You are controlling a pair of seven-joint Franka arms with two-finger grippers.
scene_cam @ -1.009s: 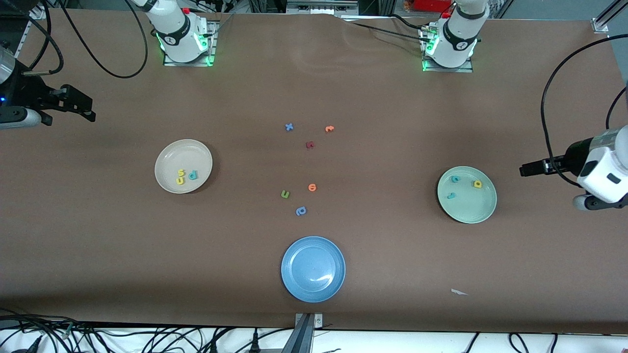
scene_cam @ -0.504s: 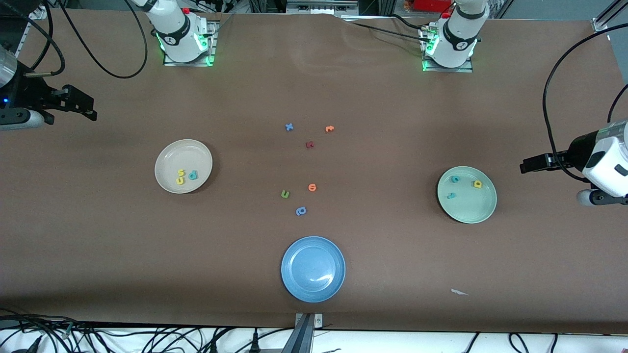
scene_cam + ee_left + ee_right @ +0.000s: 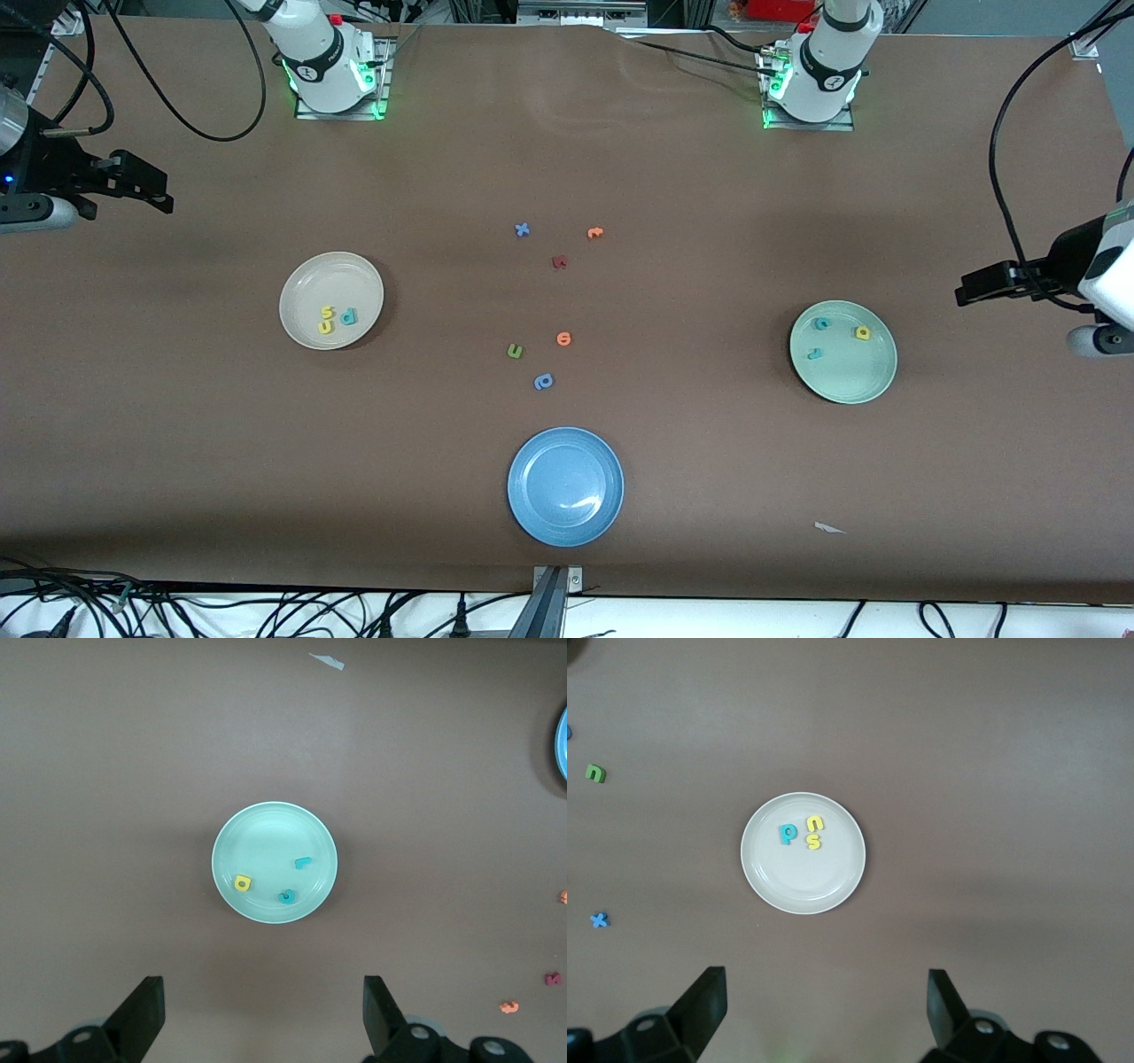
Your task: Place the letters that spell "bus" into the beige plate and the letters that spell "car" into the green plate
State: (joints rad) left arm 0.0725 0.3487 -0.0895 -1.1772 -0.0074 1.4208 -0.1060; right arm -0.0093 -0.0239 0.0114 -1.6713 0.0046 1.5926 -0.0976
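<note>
Holding both arms high, I keep my left tool point(image 3: 261, 1023) above the desk point(image 3: 709, 221) at the left arm's end, near the green plate point(image 3: 855, 377); its fingers point(image 3: 142, 1019) stand wide apart and grip nothing. My right tool point(image 3: 824, 1019) hangs over the right arm's end of the desk, near the beige plate point(image 3: 306, 283), fingers point(image 3: 704, 1005) equally wide apart and empty.

The beige plate contains the yellow s point(image 3: 327, 312), the yellow u point(image 3: 325, 327) and the teal b point(image 3: 349, 316), grouped close together. The green plate contains the teal c point(image 3: 822, 323), the teal r point(image 3: 814, 354) and the yellow a point(image 3: 862, 333), spaced apart.

Loose letters lie mid-desk between the plates: a blue x point(image 3: 522, 229), an orange letter point(image 3: 594, 233), a dark red letter point(image 3: 559, 261), a second orange letter point(image 3: 563, 338), a green letter point(image 3: 515, 352) and a blue letter point(image 3: 543, 382). The blue plate point(image 3: 532, 518) lies nearest the front camera.
</note>
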